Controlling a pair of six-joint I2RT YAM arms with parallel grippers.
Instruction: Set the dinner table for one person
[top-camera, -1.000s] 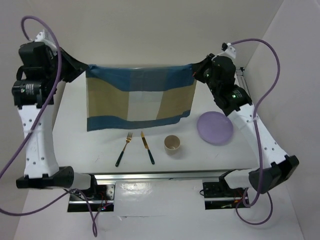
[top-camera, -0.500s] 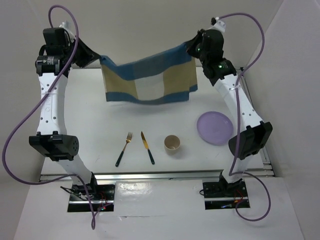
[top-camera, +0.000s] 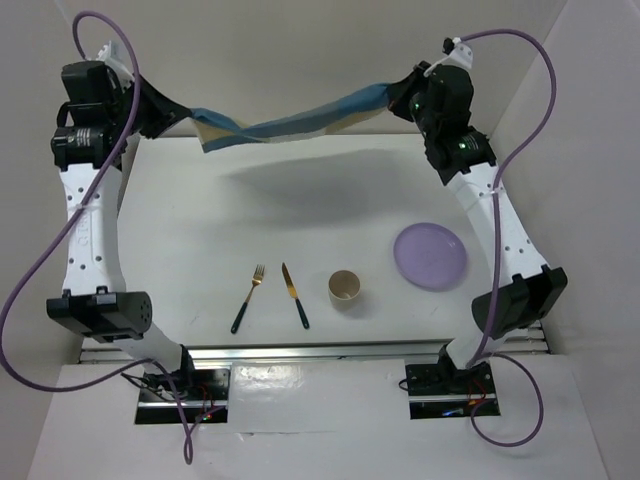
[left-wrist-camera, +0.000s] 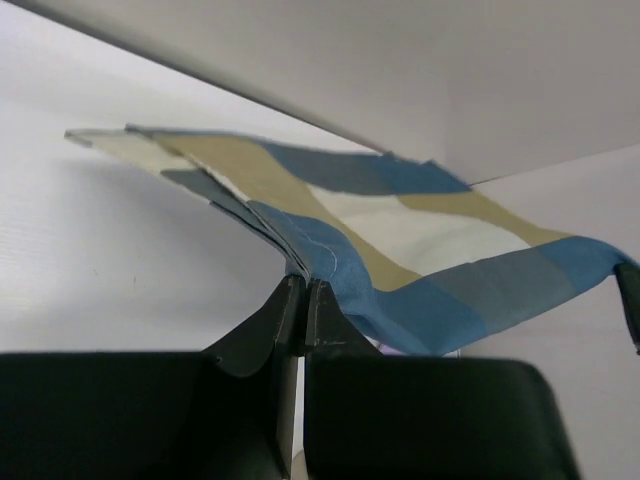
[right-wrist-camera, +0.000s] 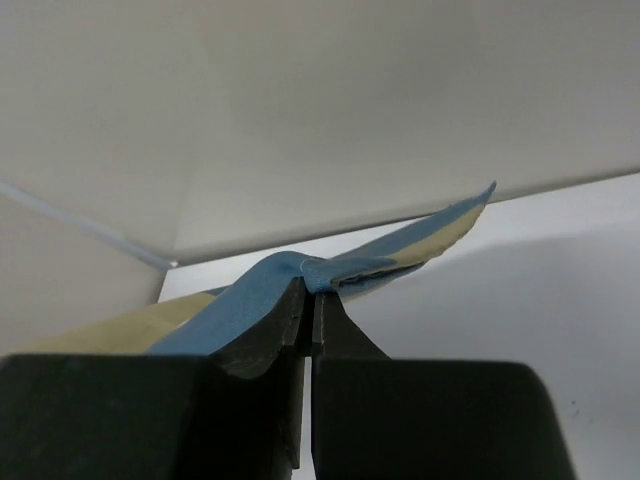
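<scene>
Plain white walls all round, and under everything sits the dinner table (top-camera: 200, 220), a big flat white rectangular tabletop with metal rails on its edges. It's rigid and fixed, so there's nothing to grab, it's just the landing surface. I'm using the small round tan cup (top-camera: 344, 288) standing near the table's front edge as my reference. The blue-and-tan striped cloth placemat (top-camera: 290, 124) is up in the air well behind the cup, strung between both arms, sagging in the middle and not touching the tabletop. The left gripper (left-wrist-camera: 303, 292) is pinched tight on the cloth's left end and the right gripper (right-wrist-camera: 309, 292) is clamped on its right end, with fabric bunched at both pinches. My guess is it's light and totally floppy, so it'd fold on itself if one side let go. The corners look like the place to hold it, pulled taut for lowering. The round lilac plate (top-camera: 430, 256) sits right of the cup, a bit further back. The gold knife with a dark handle (top-camera: 295, 296) lies just left of the cup, and the matching gold fork (top-camera: 249, 298) is further left of the cup, past the knife. Both look stiff and thin, probably slippery to pinch off a flat top.
</scene>
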